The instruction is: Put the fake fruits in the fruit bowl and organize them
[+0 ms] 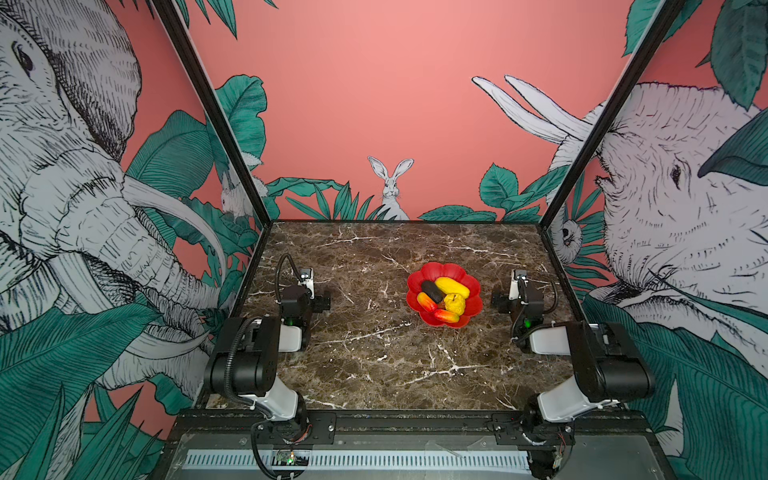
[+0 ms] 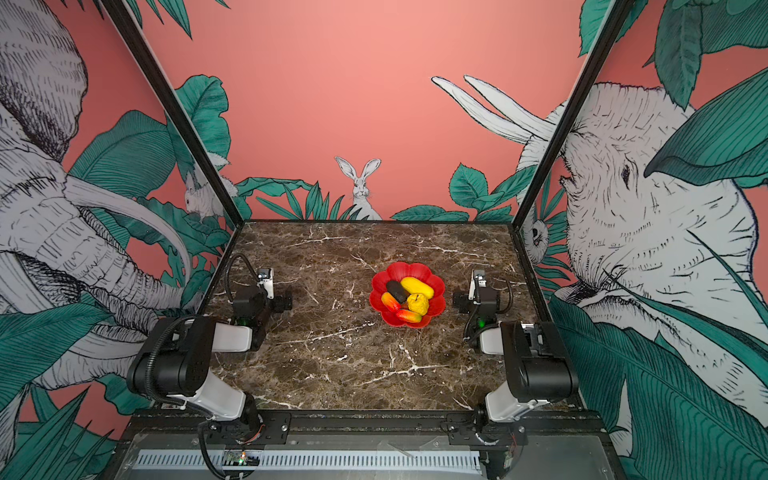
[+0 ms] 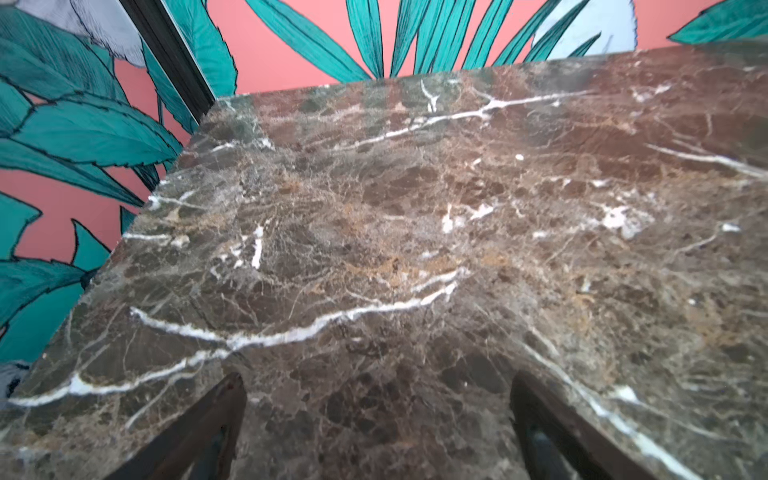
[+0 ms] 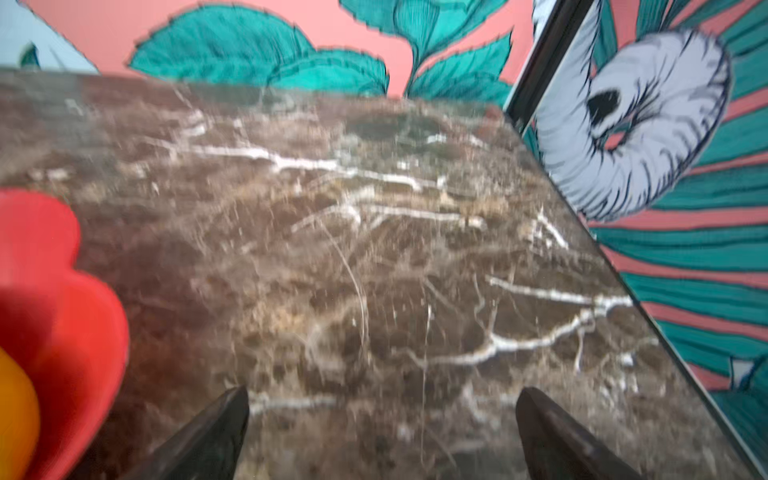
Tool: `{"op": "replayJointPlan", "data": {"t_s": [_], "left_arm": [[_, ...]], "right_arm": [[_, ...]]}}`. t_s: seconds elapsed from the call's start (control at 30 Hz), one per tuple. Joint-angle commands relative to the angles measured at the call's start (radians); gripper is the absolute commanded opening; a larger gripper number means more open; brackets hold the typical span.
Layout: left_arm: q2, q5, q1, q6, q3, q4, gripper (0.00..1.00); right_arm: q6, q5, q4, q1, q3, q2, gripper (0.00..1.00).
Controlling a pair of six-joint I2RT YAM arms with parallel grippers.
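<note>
**All five fruits in bowl, both grippers empty**

The fruit bowl [image 1: 434, 270] sits right of centre on the counter [image 1: 374, 353]. It holds the yellow oblong [image 1: 457, 286], the dark oval [image 1: 432, 291], the bumpy yellow apple [image 1: 455, 305] and two mangoes [image 1: 427, 301] [image 1: 446, 316]. The oblong's long axis runs diagonally across the bowl. The right arm is nearer, with the bowl just beside it toward the middle; the left arm is well apart. The right gripper [image 4: 382, 399] is spread wide, with nothing between its jaws. The left gripper [image 3: 376, 382] is also spread and empty over bare counter. Task looks done; at most a tidy-up remains.
</note>
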Motion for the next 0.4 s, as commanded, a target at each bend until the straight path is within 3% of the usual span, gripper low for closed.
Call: {"op": "replayJointPlan", "data": {"t_s": [0.0, 0.37], "left_arm": [[-0.028, 0.000, -0.004, 0.018, 0.021, -0.007, 1.00], [-0.021, -0.011, -0.015, 0.031, 0.028, -0.008, 1.00]], "right_arm": [[-0.008, -0.006, 0.035, 0.003, -0.001, -0.006, 0.99], [-0.014, -0.027, 0.027, 0.003, 0.007, -0.003, 0.99]]}}
